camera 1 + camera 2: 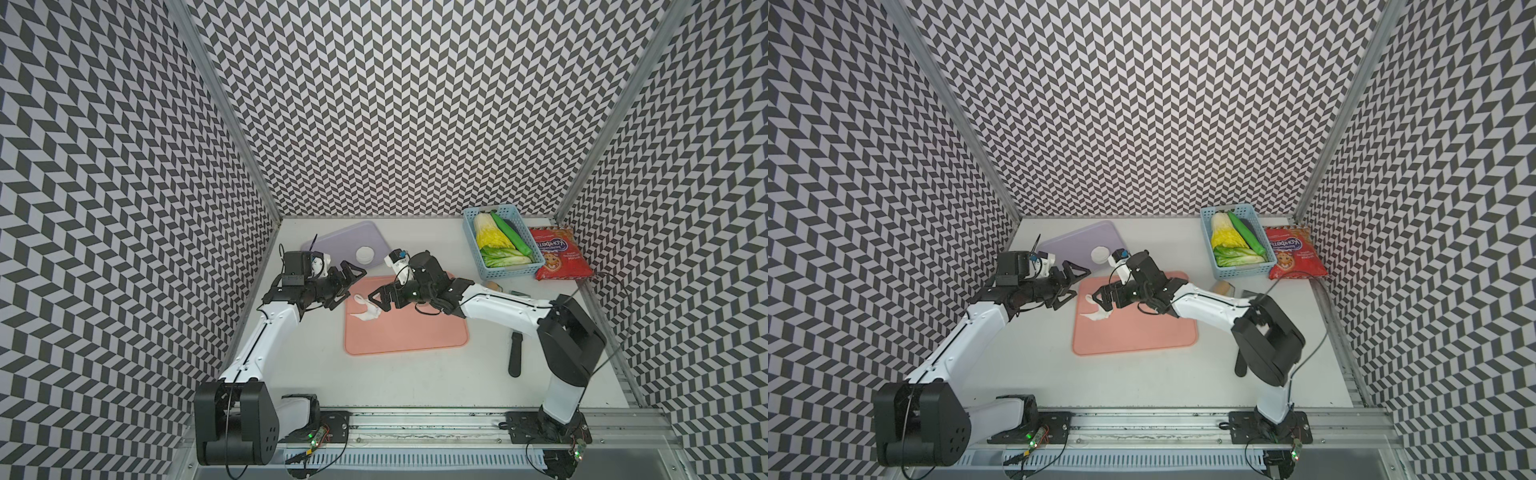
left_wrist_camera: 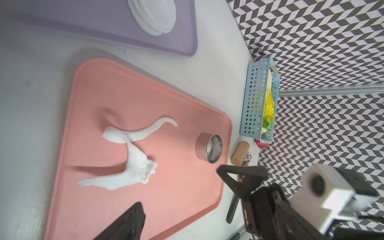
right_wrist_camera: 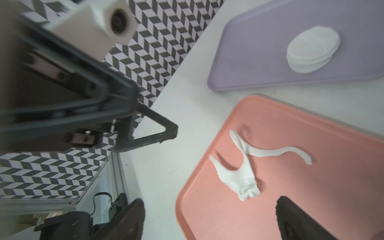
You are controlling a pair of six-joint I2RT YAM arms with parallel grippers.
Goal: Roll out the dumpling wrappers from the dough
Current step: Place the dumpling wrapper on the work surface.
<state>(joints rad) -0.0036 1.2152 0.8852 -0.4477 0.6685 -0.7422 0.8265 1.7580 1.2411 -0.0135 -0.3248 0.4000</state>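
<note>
The dough [image 1: 365, 312] [image 3: 239, 176] lies as thin ragged white strips on the left part of the pink mat [image 1: 415, 332] [image 2: 166, 99]. The dumpling wrappers [image 1: 366, 254] [image 2: 153, 14] [image 3: 311, 52] form a small stack of round white discs on the purple tray [image 1: 345, 239]. A steel ring cutter [image 2: 209, 148] stands upright on the mat, beneath my right arm. My left gripper [image 1: 348, 286] [image 1: 1073, 286] hovers open just left of the dough. My right gripper [image 1: 377, 301] [image 3: 207, 220] hovers open over the dough's right end. Neither touches the dough.
A wooden rolling pin [image 1: 492, 286] [image 2: 240, 153] lies right of the mat. A black-handled tool [image 1: 515, 353] rests near the right arm. At the back right stand a blue basket [image 1: 494, 272] of vegetables and a red snack bag [image 1: 561, 253].
</note>
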